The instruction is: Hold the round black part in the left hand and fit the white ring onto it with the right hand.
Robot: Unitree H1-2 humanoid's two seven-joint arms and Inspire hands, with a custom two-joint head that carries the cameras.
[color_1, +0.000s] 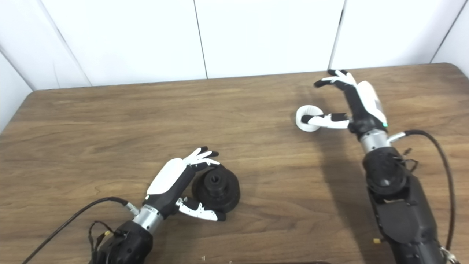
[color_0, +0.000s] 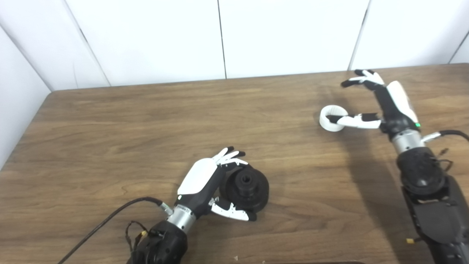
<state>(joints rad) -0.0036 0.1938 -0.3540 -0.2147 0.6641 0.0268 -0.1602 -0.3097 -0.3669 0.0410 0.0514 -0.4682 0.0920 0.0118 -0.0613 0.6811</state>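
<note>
The round black part (color_0: 244,187) lies on the wooden table (color_0: 146,121) near the front middle, with a hub and centre hole facing up. My left hand (color_0: 205,181) is closed around its left side, fingers at its far edge and thumb at its near edge, holding it. The white ring (color_0: 331,118) lies on the table at the far right. My right hand (color_0: 381,102) is open just right of it, thumb tip reaching onto the ring and fingers spread above and behind it. The same scene shows in the right eye view, with the ring (color_1: 307,118) and black part (color_1: 216,189).
A white panelled wall (color_0: 220,36) stands behind the table's far edge. A black cable (color_0: 106,223) trails from my left wrist, and another (color_1: 443,172) loops beside my right forearm. Bare wood lies between the two hands.
</note>
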